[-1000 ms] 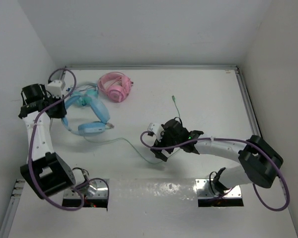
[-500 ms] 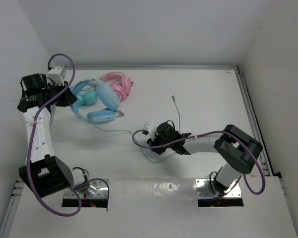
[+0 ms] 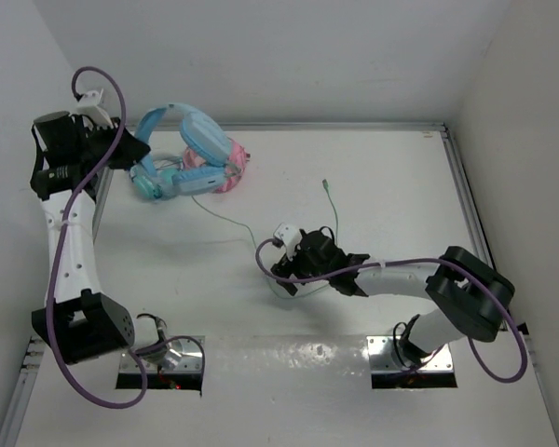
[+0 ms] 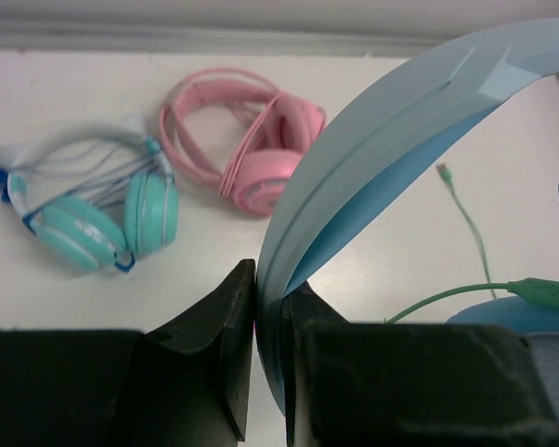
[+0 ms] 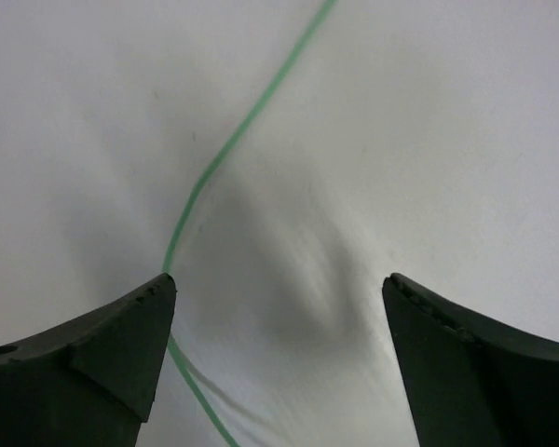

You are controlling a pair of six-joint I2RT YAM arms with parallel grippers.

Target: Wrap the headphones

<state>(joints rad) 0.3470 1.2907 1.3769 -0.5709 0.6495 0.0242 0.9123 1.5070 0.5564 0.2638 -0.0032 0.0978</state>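
Observation:
My left gripper (image 3: pixel 128 155) is shut on the wide headband of the light-blue headphones (image 3: pixel 192 130) and holds them in the air over the back left of the table. In the left wrist view the headband (image 4: pixel 401 102) runs up from between my gripper's (image 4: pixel 270 307) fingers. The thin pale-green cable (image 3: pixel 225 222) hangs from the earcup and runs to my right gripper (image 3: pixel 284 270), with its plug end (image 3: pixel 326 184) lying further back. My right gripper (image 5: pixel 279 289) is open low over the table, and the cable (image 5: pixel 233 140) passes by its left finger.
Pink headphones (image 3: pixel 231 160) and smaller teal headphones (image 3: pixel 156 183) lie on the table at the back left, under the lifted pair. They also show in the left wrist view, the pink headphones (image 4: pixel 252 140) and the teal headphones (image 4: pixel 93 214). Walls close in the left, back and right.
My left gripper has lifted the light-blue headphones up and toward the back, drawing the cable straighter. My right gripper has stayed low near the cable's middle, shifting slightly.

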